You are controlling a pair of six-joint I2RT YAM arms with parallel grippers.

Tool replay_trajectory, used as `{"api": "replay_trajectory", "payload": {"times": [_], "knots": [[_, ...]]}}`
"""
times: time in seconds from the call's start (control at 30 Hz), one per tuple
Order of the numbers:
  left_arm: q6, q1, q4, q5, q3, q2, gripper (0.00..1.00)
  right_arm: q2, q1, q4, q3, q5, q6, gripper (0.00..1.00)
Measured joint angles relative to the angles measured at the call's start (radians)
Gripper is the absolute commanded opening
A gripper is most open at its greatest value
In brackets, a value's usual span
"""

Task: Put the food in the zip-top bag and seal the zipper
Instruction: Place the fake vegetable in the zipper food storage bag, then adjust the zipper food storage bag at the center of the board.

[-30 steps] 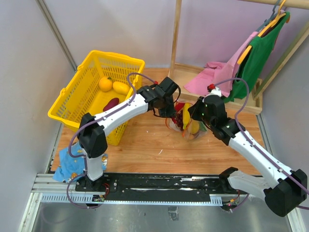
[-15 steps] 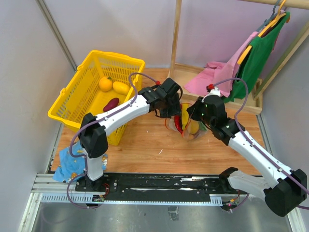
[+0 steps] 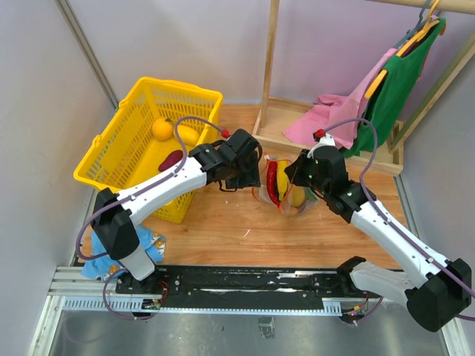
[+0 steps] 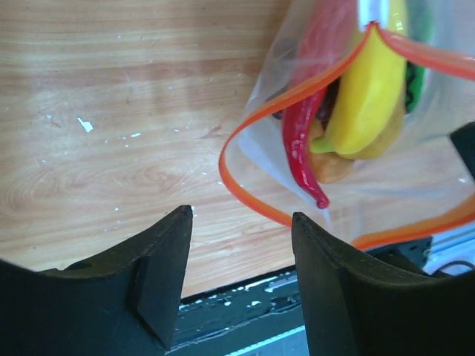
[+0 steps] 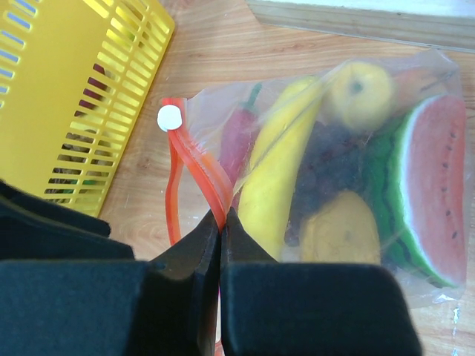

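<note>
The clear zip-top bag (image 3: 286, 191) lies on the wooden table with its mouth gaping toward my left gripper. Inside it I see food: a red chilli (image 4: 304, 141), a banana (image 5: 274, 178), a watermelon wedge (image 5: 430, 185) and round yellow fruits (image 5: 360, 93). Along the mouth runs the red zipper (image 5: 194, 157), with its white slider (image 5: 169, 117) at one end. My right gripper (image 5: 223, 215) is shut on one lip of the zipper. My left gripper (image 4: 241, 216) stands open and empty, just left of the bag mouth (image 4: 237, 185), apart from it.
A yellow basket (image 3: 122, 152) at the left holds an orange fruit (image 3: 162, 129), a yellow piece (image 3: 185, 135) and a purple piece (image 3: 171, 159). A wooden rack (image 3: 267, 67) with pink (image 3: 326, 111) and green (image 3: 393, 81) clothes stands behind. A blue cloth (image 3: 104, 256) lies near left.
My left gripper opened over the bag mouth and drew back to the left. The red chilli now lies inside the bag. The right gripper kept its hold on the zipper.
</note>
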Motion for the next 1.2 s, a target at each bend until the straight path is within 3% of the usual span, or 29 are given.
{"api": "replay_trajectory", "payload": {"times": [0.23, 0.4, 0.67, 0.87, 1.2], "knots": [[0.047, 0.019, 0.069, 0.003, -0.088, 0.027, 0.54, 0.005, 0.000, 0.000, 0.000, -0.053, -0.014, 0.01], [0.073, 0.026, 0.141, 0.000, -0.102, 0.053, 0.43, 0.005, 0.000, 0.000, 0.000, -0.077, -0.023, 0.01], [0.115, 0.027, 0.207, 0.002, -0.101, 0.148, 0.01, 0.005, 0.000, -0.006, 0.000, -0.120, -0.039, 0.01], [0.118, 0.027, 0.213, 0.019, -0.101, 0.117, 0.00, 0.021, 0.000, -0.047, 0.030, -0.150, -0.104, 0.03], [0.034, 0.027, 0.174, 0.105, -0.095, -0.062, 0.00, 0.099, 0.000, -0.183, 0.212, -0.214, -0.287, 0.06]]}}
